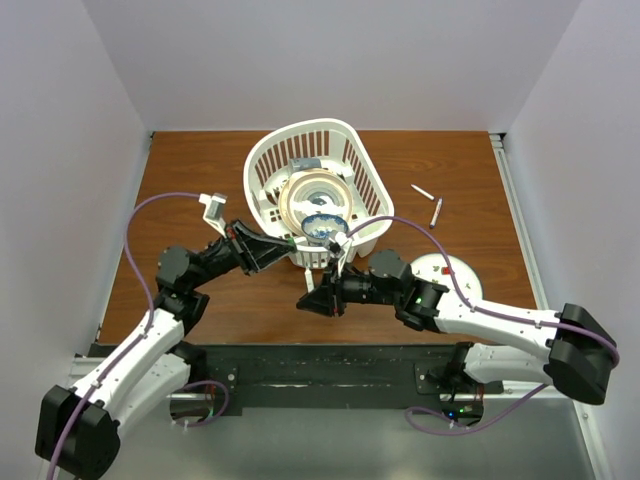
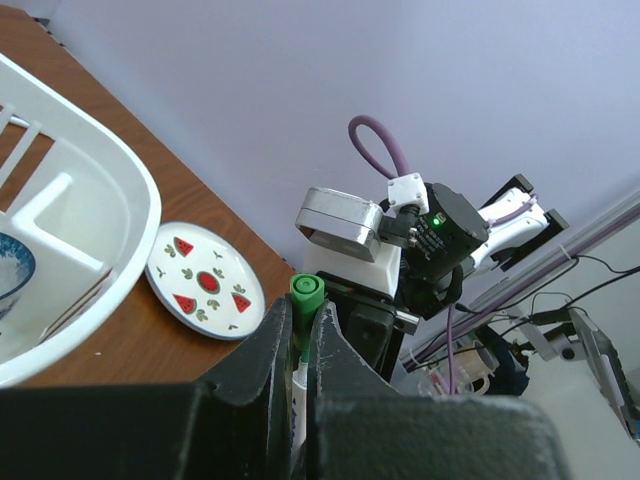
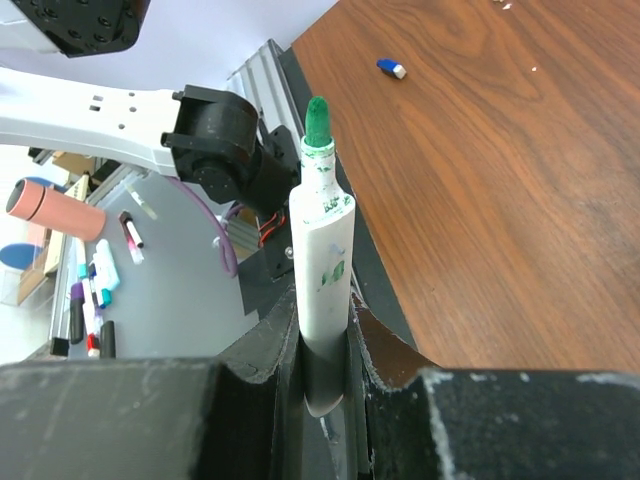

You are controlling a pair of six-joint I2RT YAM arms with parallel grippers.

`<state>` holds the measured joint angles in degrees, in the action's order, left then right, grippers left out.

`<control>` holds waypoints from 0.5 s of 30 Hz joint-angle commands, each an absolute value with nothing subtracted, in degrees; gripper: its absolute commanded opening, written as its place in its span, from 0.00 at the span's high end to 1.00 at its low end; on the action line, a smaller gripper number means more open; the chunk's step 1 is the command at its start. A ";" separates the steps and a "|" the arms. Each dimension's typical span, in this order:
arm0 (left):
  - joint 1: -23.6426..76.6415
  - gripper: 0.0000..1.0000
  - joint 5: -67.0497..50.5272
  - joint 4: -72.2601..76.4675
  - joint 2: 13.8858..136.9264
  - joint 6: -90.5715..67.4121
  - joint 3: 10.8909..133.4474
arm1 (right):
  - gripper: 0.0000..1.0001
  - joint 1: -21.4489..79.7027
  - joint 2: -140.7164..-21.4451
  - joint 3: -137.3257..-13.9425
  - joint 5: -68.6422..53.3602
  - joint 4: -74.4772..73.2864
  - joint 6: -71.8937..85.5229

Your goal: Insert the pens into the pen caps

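the right jaws are closed on a white-barrelled pen [image 3: 322, 250]. they clamp its lower barrel, and the rest of the barrel stands straight up out of the gap between them. its green tip [image 3: 318, 120] points away from the jaws, bare and uncapped.

the left jaws are shut on the green cap [image 2: 306, 292]. it sits pinched right at their tips, with its upper end poking out above them. a pale strip shows below it in the slot, too hidden to name.

in the overhead view the left arm [image 1: 205, 265] and the right arm [image 1: 440, 300] reach in toward each other just in front of the white basket [image 1: 262, 160].

a second pen [image 1: 422, 191] and a third pen [image 1: 436, 212] lie close together on the wooden bench [image 1: 200, 170]. they are to the right of the basket and apart from both arms.

a blue cap [image 3: 392, 68] lies alone on the bench, well away from the right jaws. a small watermelon plate [image 2: 205, 282] rests on the bench near the basket's rim.
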<state>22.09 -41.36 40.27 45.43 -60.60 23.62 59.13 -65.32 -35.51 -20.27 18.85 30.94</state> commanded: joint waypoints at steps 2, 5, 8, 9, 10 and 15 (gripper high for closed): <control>23.47 1.00 -40.87 41.76 43.68 -61.17 23.29 | 1.00 59.15 -66.44 -38.67 -21.09 22.06 31.46; 24.08 1.00 -40.69 41.40 43.68 -60.82 23.29 | 1.00 59.33 -67.23 -38.94 -21.36 22.67 31.73; 24.43 1.00 -40.26 40.78 44.12 -59.86 23.03 | 1.00 59.24 -67.76 -39.02 -21.36 23.29 31.99; 24.52 1.00 -40.25 40.78 44.30 -59.68 22.77 | 1.00 59.24 -67.76 -39.02 -21.36 23.38 31.91; 24.61 1.00 -40.17 40.69 44.64 -59.50 22.76 | 1.00 59.24 -67.94 -39.02 -21.44 23.55 32.08; 25.05 1.00 -39.99 39.73 45.62 -58.19 22.59 | 1.00 59.41 -68.03 -39.02 -21.01 23.73 32.08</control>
<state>24.47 -40.56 39.35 45.15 -60.27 23.03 59.13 -68.12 -36.47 -20.56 20.45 31.70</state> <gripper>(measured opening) 0.064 0.175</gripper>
